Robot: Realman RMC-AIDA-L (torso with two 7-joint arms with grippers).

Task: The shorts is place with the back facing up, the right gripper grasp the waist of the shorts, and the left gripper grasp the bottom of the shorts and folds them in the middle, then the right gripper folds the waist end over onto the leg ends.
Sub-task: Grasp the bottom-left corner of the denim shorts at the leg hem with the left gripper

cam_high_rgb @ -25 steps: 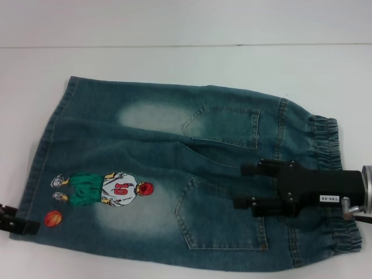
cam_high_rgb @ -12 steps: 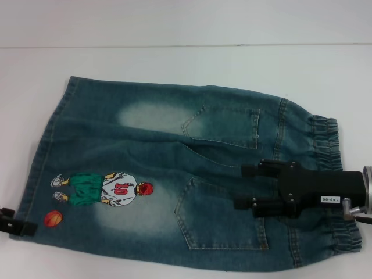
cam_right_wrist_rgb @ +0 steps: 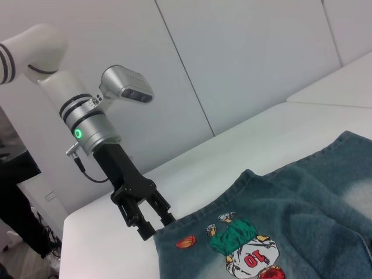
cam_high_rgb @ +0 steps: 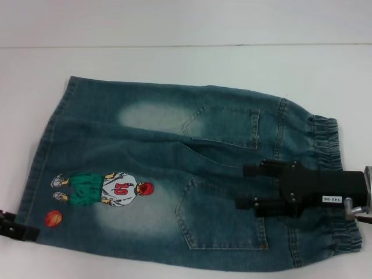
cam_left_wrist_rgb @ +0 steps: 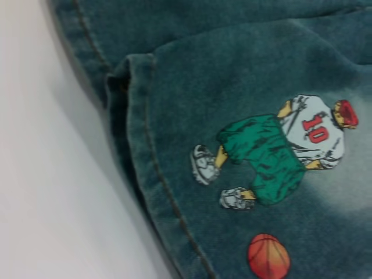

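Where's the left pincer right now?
The left pincer is at the shorts' leg-hem edge, on the robot's left in the head view, next to the orange basketball patch.

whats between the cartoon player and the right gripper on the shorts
In the head view, only denim: a pale bleached patch and a back pocket separate the cartoon player from the right gripper.

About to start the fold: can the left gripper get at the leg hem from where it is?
Probably yes. The left gripper stands over the table beside the hem near the basketball patch, with nothing between them.
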